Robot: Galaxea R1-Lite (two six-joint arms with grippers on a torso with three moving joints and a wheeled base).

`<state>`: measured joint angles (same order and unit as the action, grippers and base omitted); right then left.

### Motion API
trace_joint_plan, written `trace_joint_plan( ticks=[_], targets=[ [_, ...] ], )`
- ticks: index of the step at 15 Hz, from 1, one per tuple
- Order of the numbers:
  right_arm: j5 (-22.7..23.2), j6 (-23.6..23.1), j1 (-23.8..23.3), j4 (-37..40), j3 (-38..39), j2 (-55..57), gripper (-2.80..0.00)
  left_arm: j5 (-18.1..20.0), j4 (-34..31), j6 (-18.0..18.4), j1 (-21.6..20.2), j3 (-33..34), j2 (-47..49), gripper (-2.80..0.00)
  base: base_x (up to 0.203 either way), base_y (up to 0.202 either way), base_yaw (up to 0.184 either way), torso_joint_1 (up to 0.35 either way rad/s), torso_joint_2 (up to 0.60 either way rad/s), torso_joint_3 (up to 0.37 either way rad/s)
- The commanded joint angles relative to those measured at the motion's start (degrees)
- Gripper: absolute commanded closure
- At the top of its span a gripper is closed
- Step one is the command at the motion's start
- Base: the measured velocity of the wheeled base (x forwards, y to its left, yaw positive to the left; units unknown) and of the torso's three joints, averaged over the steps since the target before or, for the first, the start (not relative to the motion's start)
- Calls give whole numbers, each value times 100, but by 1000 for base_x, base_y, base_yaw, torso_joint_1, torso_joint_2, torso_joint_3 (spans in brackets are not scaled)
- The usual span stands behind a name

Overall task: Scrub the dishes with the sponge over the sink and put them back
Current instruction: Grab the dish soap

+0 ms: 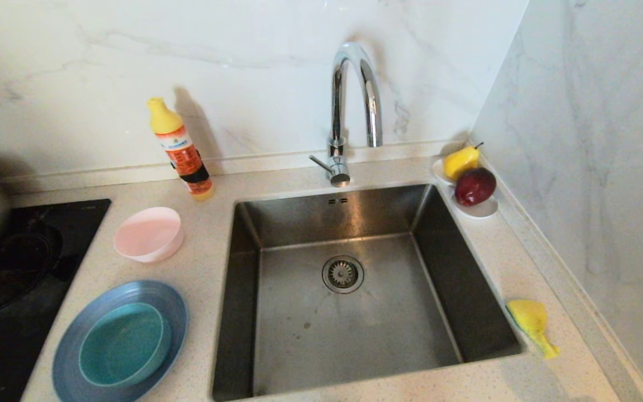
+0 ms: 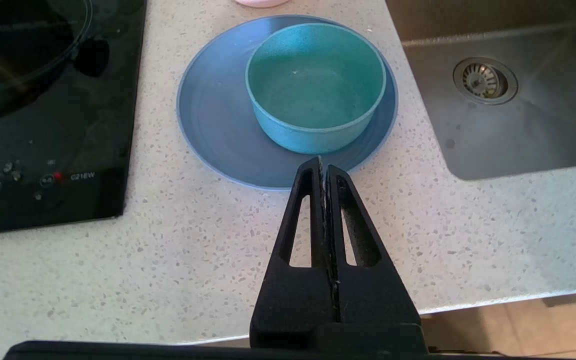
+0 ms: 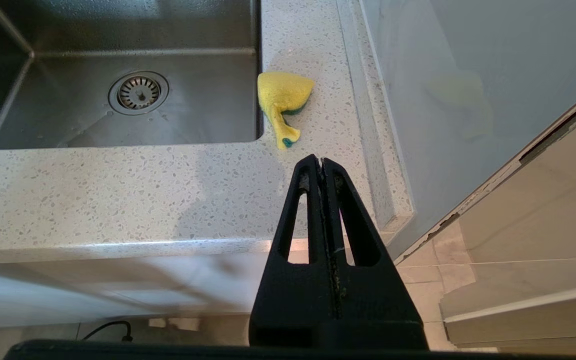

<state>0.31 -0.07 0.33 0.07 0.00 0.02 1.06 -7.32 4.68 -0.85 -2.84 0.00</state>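
A teal bowl (image 1: pixel 123 345) sits on a grey-blue plate (image 1: pixel 70 340) on the counter left of the steel sink (image 1: pixel 355 329). Behind them stands a pale pink bowl (image 1: pixel 148 234). The yellow sponge (image 1: pixel 531 321) lies crumpled on the counter right of the sink. Neither arm shows in the head view. My left gripper (image 2: pixel 322 161) is shut and empty, held back over the counter's front edge, short of the plate (image 2: pixel 218 130) and bowl (image 2: pixel 315 85). My right gripper (image 3: pixel 321 160) is shut and empty, just short of the sponge (image 3: pixel 280 97).
An orange dish-soap bottle (image 1: pixel 181 148) stands by the back wall. The chrome tap (image 1: pixel 349 111) arches over the sink. A white oval dish (image 1: pixel 480 211) with a pear and a red fruit sits at the back right. A black hob (image 1: pixel 14 290) with a pot lies at the left.
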Motion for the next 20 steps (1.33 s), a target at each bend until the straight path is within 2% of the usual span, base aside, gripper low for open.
trace_joint_plan(
  ticks=[1, 4, 7, 11, 15, 17, 19, 20],
  targets=[
    [4, -10, 2, 1, 0, -2, 0, -7, 4, 144, -3, -4, -3, 0, 0, 0, 0, 0, 0, 0],
    [4, -2, 2, -2, -8, -2, 0, -7, 38, 224, -3, -731, 329, 0, 0, 0, 0, 0, 0, 0],
    [4, -2, 2, 1, 0, -2, 0, -14, 345, 55, -8, -1479, 1862, 0, 0, 0, 0, 0, 0, 0],
    [4, -2, 2, 1, 0, -2, 0, -65, 1399, -132, -11, -2156, 4501, 0, 0, 0, 0, 0, 0, 0],
    [4, -2, 2, 0, -8, -2, 0, -230, 2380, -508, -6, -3060, 7046, 0, 0, 0, 0, 0, 0, 0],
    [4, -2, 2, 1, 0, -2, 0, -375, 2814, -671, -4, -3450, 8061, 0, 0, 0, 0, 0, 0, 0],
    [4, -2, 2, 1, 0, -2, 0, -588, 3560, -778, 35, -3646, 8833, 0, 0, 0, 0, 0, 0, 0],
    [4, -4, 2, -7, 0, -2, 0, -749, 3942, -821, 81, -3701, 9105, -280, 0, 0, 0, 0, 0, 0]
  ],
)
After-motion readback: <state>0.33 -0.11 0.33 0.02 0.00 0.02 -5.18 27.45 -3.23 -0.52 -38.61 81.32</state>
